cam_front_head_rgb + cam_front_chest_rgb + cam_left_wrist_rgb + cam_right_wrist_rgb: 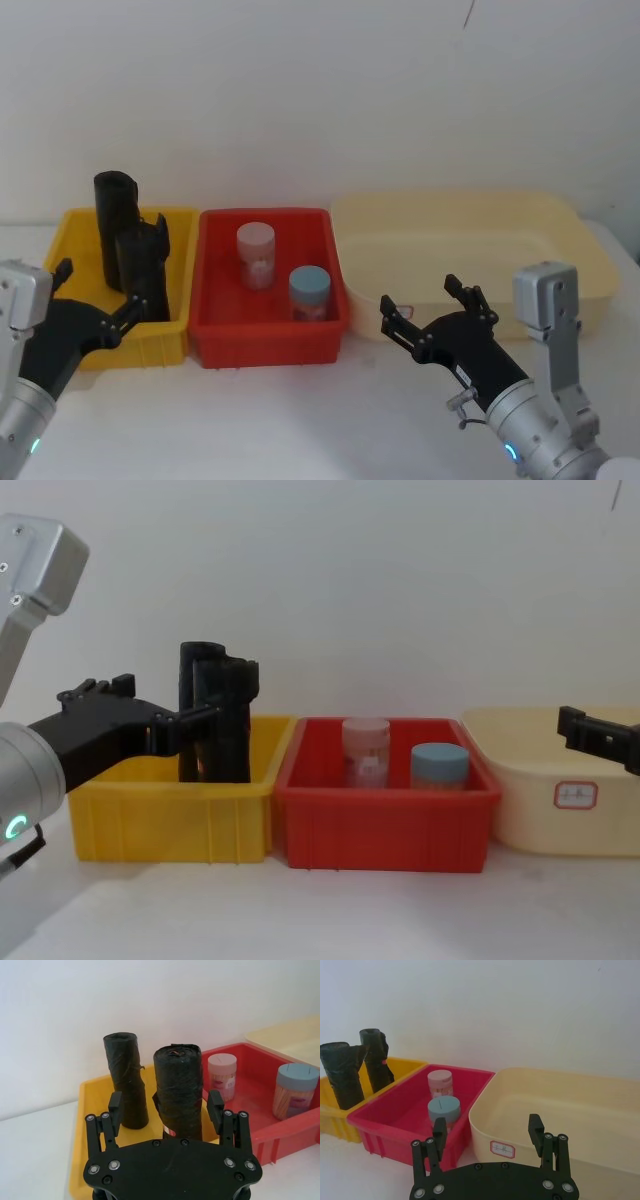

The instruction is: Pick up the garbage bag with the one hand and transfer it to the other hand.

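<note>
The garbage bag (pixel 177 1085), a tall black roll, stands upright in the yellow bin (pixel 92 1097). My left gripper (pixel 165 1105) is open and lined up with it, the fingers still short of the roll. From the head view this left gripper (pixel 145 250) reaches over the bin's front wall. My right gripper (pixel 420 295) hovers open and empty above the table, in front of the cream tub; the right wrist view also shows this gripper (pixel 487 1125) with its fingers spread.
A second black roll (pixel 125 1080) with a small side bump stands behind the first. The red bin (pixel 265 345) holds a pink-lidded jar (pixel 255 255) and a blue-lidded jar (pixel 309 292). A cream tub (pixel 470 215) sits on the right. Bare white table lies in front.
</note>
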